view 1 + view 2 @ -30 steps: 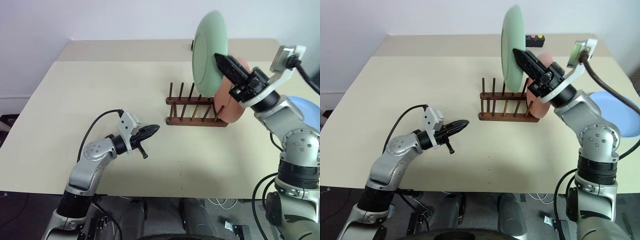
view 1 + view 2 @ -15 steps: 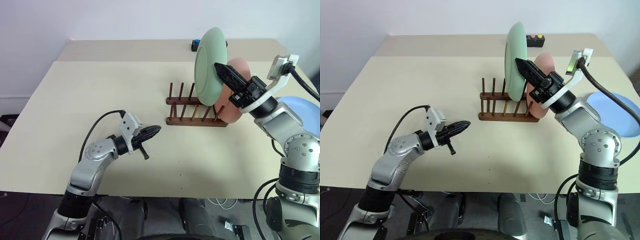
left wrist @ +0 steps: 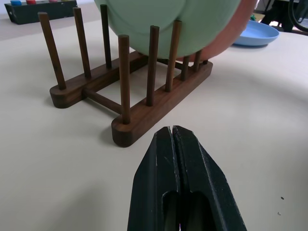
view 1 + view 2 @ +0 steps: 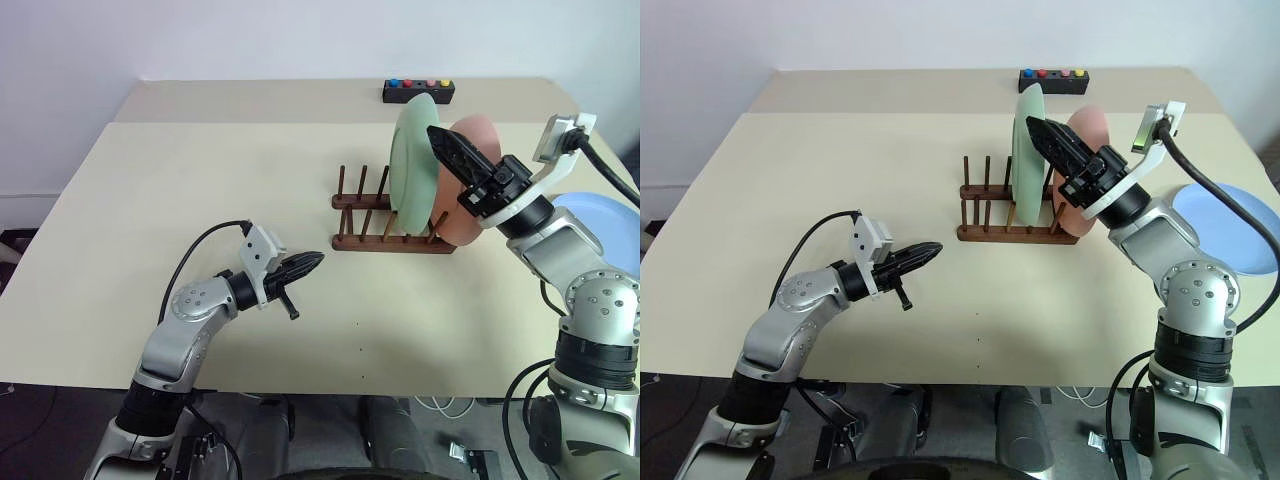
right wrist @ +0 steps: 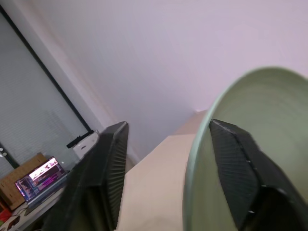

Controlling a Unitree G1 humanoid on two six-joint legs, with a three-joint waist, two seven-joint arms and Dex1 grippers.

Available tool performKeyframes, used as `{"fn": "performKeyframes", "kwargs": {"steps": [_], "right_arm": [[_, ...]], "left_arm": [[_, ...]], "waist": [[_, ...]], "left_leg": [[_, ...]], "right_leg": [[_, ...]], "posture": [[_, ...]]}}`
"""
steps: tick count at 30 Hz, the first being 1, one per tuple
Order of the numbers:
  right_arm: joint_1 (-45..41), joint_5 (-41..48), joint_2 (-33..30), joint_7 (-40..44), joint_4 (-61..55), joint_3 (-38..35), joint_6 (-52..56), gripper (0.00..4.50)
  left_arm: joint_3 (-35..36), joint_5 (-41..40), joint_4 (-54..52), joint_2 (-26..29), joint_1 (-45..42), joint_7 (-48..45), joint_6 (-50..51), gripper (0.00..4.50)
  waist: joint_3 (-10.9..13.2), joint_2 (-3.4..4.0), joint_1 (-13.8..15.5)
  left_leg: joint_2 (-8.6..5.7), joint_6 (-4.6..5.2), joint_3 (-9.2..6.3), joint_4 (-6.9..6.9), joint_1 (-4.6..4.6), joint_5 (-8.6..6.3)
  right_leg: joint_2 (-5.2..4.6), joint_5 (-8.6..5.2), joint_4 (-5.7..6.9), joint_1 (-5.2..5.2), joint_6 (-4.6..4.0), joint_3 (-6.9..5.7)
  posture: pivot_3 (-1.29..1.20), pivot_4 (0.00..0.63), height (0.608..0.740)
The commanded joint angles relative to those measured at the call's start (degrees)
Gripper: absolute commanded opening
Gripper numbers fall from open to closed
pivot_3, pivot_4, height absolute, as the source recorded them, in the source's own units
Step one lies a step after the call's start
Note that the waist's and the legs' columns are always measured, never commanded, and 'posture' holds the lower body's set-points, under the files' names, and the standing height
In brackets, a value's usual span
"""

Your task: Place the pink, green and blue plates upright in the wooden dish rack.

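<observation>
Green plate (image 4: 412,152) was seated upright in the wooden dish rack (image 4: 390,216), beside the pink plate (image 4: 475,190). Right tool (image 4: 1048,138) was spread apart, straddling its rim. Left tool (image 3: 178,159) was closed, empty.

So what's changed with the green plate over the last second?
The right pincer lowered the green plate into the rack, beside the pink plate, and has opened around its rim. The left pincer stayed shut and still; the blue plate still lies flat on the table.

Left end effector (image 3: 173,132) closed, wooden dish rack (image 3: 139,103) ahead, green plate (image 3: 144,14) and pink plate (image 3: 231,29) between pegs
</observation>
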Motion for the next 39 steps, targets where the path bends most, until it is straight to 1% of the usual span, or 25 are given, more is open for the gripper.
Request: {"fn": "performKeyframes", "kwargs": {"steps": [1, 9, 23, 30, 35, 39], "right_arm": [[-0.6, -0.3, -0.2, 0.6, -2.1, -1.2, -0.7, 2.41], [-1.6, -3.7, -0.8, 1.8, -2.7, -1.1, -2.0, 2.41], [-0.5, -8.0, -5.7, 3.8, -5.1, -2.9, -1.3, 2.41], [-0.4, -10.9, -8.7, 6.6, -5.6, -5.4, -3.1, 2.41], [0.1, -20.4, -21.4, 10.9, 3.8, -14.0, -6.7, 2.41], [3.7, -30.2, -28.5, 13.2, 12.4, -15.9, -9.5, 2.41]], "left_arm": [[0.3, -0.7, -2.0, 0.1, -0.5, -0.1, 0.0, 0.0], [0.3, -0.7, -2.0, 0.0, -0.6, 0.0, 0.3, 0.0], [-0.1, -0.5, -1.6, -0.3, -0.7, 0.0, 0.2, 0.0], [-0.3, -0.6, -1.7, -0.3, -0.8, 0.1, 0.3, 0.0], [-1.6, -0.4, -1.9, 0.1, -0.6, -1.0, 0.5, 0.0], [-2.2, -0.5, -1.4, -0.3, -1.1, -1.6, 0.4, 0.0]], "waist": [[0.0, 0.0, 0.0], [0.0, 0.0, 0.0], [0.0, 0.0, 0.0], [0.0, -0.01, 0.1], [0.0, -0.04, 0.6], [0.0, -0.05, 0.3]], "left_leg": [[0.0, 0.0, 0.0, 0.0, 0.0, 0.0], [0.0, 0.0, 0.0, 0.0, 0.0, 0.0], [0.0, 0.0, 0.0, -0.01, -0.03, 0.0], [0.0, 0.0, 0.0, 0.01, -0.07, 0.0], [-0.02, 0.0, 0.0, 0.08, -0.21, 0.0], [-0.02, 0.0, 0.02, 0.04, -0.21, 0.0]], "right_leg": [[0.0, 0.0, 0.0, 0.0, 0.0, 0.0], [0.0, -0.01, -0.01, 0.0, -0.01, 0.0], [0.0, -0.07, -0.02, -0.02, -0.12, 0.0], [0.0, -0.05, -0.06, -0.03, -0.1, -0.01], [-0.03, -0.06, -0.14, -0.08, -0.11, -0.03], [-0.03, -0.1, -0.2, -0.08, -0.17, -0.03]], "posture": [[0.0, 0.15, 0.734], [0.0, 0.15, 0.734], [0.0, 0.15, 0.734], [0.0, 0.15, 0.734], [0.0, 0.15, 0.734], [0.0, 0.15, 0.734]]}}
